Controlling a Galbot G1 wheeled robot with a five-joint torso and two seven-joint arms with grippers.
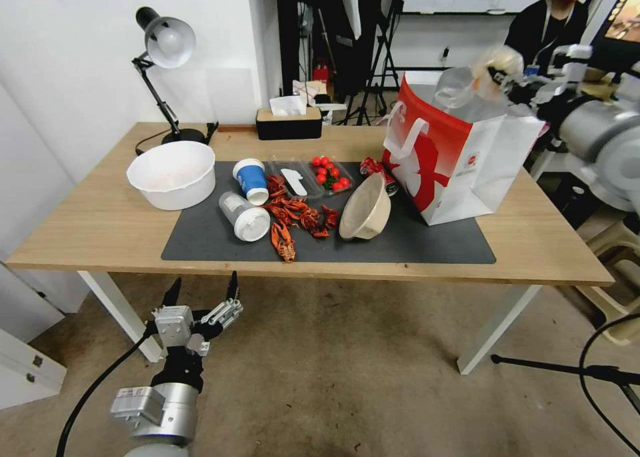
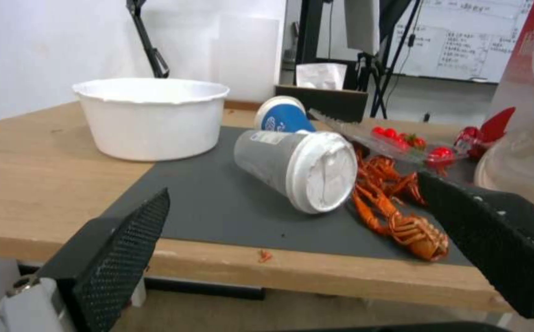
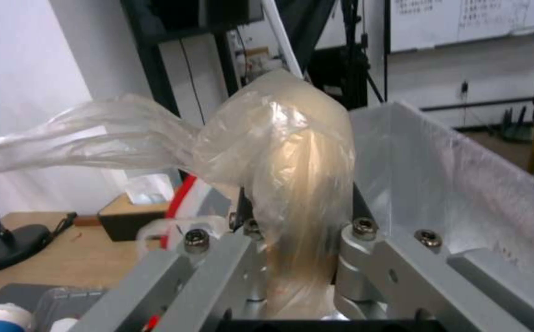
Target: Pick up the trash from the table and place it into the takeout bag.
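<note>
- The right gripper (image 1: 501, 77) is raised over the open top of the takeout bag (image 1: 460, 157) at the right end of the table (image 1: 100, 223), its fingers clamped on the beige lump in clear wrap (image 3: 285, 152).
- The loose wrap trails out to the left above the bag's mouth.
- The left gripper (image 1: 203, 297) is held in front of the table's near edge, a little above the height of the top, on the left, its fingers spread apart and holding nothing.
- On the dark grey mat (image 1: 220, 240), the clear plastic cup with white lid (image 2: 301, 168) lies on its side.
- The blue-and-white paper cup (image 1: 251, 180) lies just behind it.
- The beige paper bowl (image 1: 365, 210) is tipped on edge near the bag.
- The red drink can (image 1: 375, 169) lies behind the bowl, beside the bag.
</note>
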